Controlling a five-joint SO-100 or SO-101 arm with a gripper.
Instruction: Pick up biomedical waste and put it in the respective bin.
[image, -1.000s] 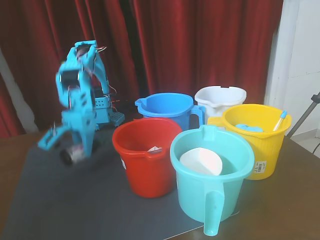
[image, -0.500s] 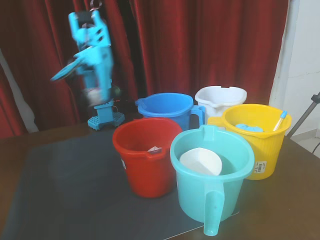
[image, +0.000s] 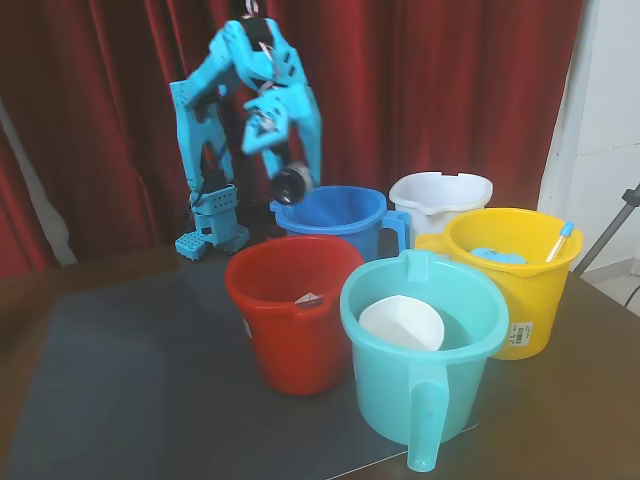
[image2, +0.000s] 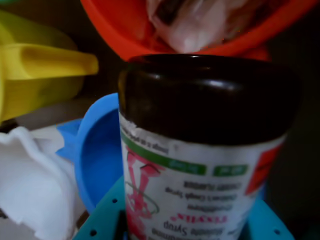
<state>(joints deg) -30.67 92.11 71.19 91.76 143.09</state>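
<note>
Above royal-blue bucket (image: 335, 215) rim, I'm seeing gripper (image: 290, 172) clamping dark syrup bottle (image2: 205, 150), label filling wrist view; red bucket (image: 290, 310) sitting nearer camera.

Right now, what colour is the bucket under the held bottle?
Royal blue bucket, clearest in the fixed view; the bottle hangs at its rim.

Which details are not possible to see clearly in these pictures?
- Bottle cap: in the wrist view the bottle is cut off by the bottom edge.
- Jaws on the bottle: motion blur around the gripper in the fixed view.
- Blue bucket contents: hidden by its own wall.
- Red bucket label: too small.
</note>
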